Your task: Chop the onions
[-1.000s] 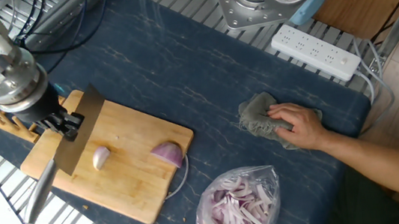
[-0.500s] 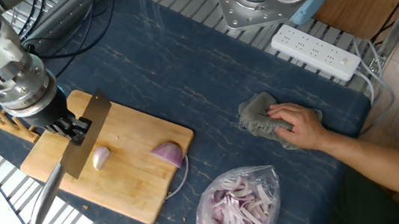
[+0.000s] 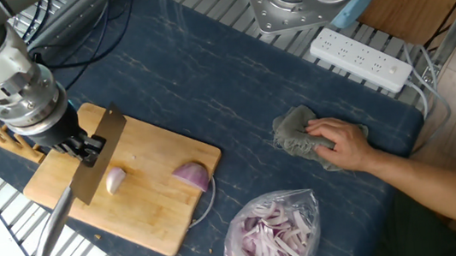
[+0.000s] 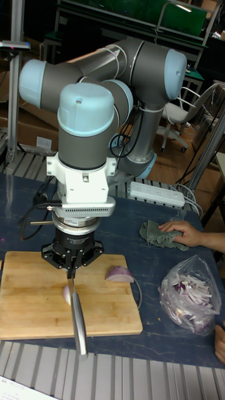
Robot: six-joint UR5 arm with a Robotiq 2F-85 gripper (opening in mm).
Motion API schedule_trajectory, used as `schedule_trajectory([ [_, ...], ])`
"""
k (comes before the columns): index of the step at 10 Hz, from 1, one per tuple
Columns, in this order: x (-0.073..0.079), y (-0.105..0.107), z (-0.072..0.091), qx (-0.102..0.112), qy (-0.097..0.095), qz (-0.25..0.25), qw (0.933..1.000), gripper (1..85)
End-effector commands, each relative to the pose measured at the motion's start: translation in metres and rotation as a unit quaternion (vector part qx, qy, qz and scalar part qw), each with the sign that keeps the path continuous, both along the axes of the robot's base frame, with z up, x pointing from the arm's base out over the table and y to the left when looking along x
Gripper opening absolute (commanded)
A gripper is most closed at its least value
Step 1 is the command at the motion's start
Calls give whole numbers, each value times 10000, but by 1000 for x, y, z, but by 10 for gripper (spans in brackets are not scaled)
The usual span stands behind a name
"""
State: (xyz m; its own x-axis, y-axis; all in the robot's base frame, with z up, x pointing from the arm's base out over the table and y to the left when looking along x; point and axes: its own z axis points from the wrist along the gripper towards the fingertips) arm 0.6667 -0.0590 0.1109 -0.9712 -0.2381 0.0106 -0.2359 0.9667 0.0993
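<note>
Nearest in the fixed view lies a clear plastic bag of thin pink-white onion strips, crinkled and glossy, on the dark blue mottled table. Left of it sits a rectangular bamboo cutting board with a thin wire loop at its right edge. On the board rest the onions: a small pale wedge and, well to its right, a larger glossy purple half-dome. A knife with a broad flat blade and a steel handle slants across the board's left part, the blade just beside the pale wedge. The gripper has its black fingers pinched on the knife's blade, clear of the handle.

The tall fixed view shows what the other hides: the knife hanging edge-on below the gripper, its blade thin as a line against the wedge, and the arm's bulky grey joints with pale blue caps.

Farther right, a person's hand rests on a crumpled grey cloth. Beyond it lies a white power strip, and a metal base plate stands at the far edge.
</note>
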Motion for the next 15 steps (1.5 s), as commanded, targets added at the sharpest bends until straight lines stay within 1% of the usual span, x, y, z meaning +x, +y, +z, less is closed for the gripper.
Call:
schedule_trajectory([
  [1, -1, -2, -3, 47, -44, 11, 10000, 10],
  [3, -2, -1, -7, 54, -66, 2, 10000, 10],
  [6, -4, -3, -8, -7, -44, 12, 10000, 10],
  [7, -5, -4, -7, -54, -2, -31, 10000, 10],
  [8, -9, -11, -4, -282, 90, -156, 9994, 10],
  [9, -9, -11, -3, -318, 105, -301, 9990, 10],
  [10, -8, -9, -3, -282, 94, -363, 9989, 10],
  [11, -7, -5, -2, -199, 71, -425, 9989, 10],
  [12, -5, -3, -1, -174, 19, -437, 9989, 10],
  [13, -4, 1, 0, -88, -23, -448, 9990, 10],
  [14, -2, 9, 1, 51, -51, -490, 9988, 10],
  [15, -2, 12, 2, 106, -52, -460, 9989, 10],
])
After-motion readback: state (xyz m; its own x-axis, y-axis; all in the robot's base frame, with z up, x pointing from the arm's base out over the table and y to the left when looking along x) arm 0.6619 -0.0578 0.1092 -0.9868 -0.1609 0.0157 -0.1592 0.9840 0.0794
